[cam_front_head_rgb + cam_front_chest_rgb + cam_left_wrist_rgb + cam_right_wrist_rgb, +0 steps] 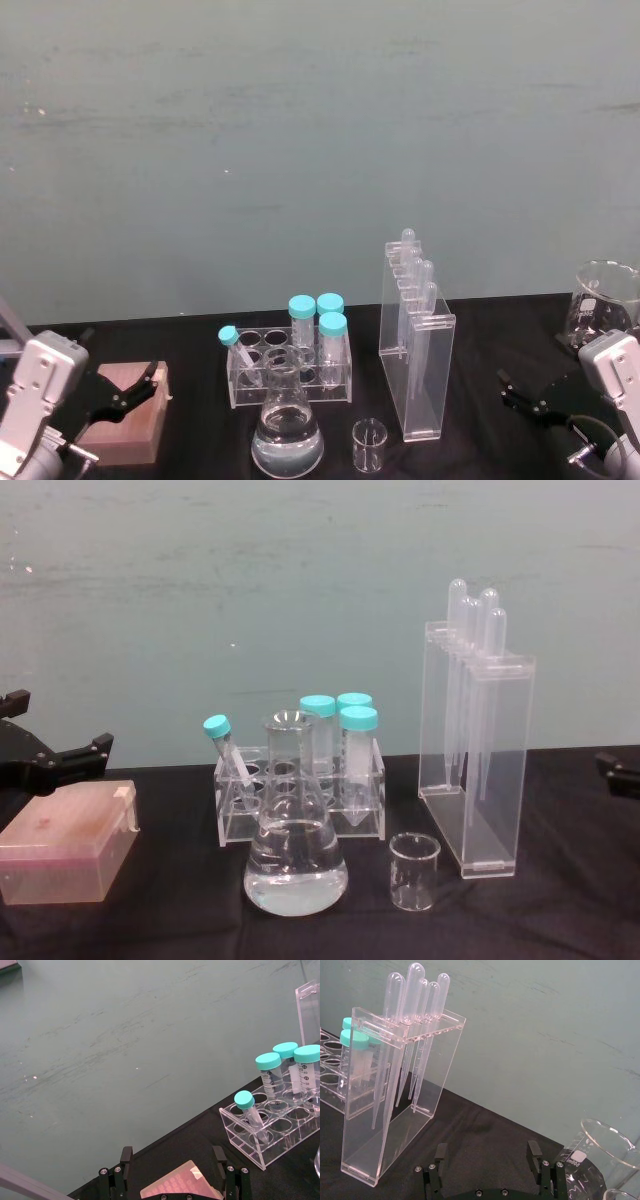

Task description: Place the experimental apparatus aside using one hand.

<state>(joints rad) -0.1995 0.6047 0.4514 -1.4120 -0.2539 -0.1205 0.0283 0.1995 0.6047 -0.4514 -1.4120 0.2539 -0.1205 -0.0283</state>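
— Left end effector [140, 388]: condition?
— Fingers set wide, nothing held. It hangs at the left edge of the tabletop [480, 440], just above a pink box [62, 855] and clear of it.
— Right end effector [515, 392]?
— Likewise wide and empty, low at the right edge, near a large beaker [603, 300].
— Location of the apparatus?
— Centre of the tabletop, between the two end effectors and well apart from each. Conical flask [296, 865] stands upright at the front, with clear liquid in its base. Small beaker [414, 872] stands just to its right, not touching. Pipette stand [478, 760] is upright just right of the beaker, its pipettes hanging bulbs up. Tube rack [290, 365] behind the flask carries four teal-capped tubes [358, 755], one of them tilted.
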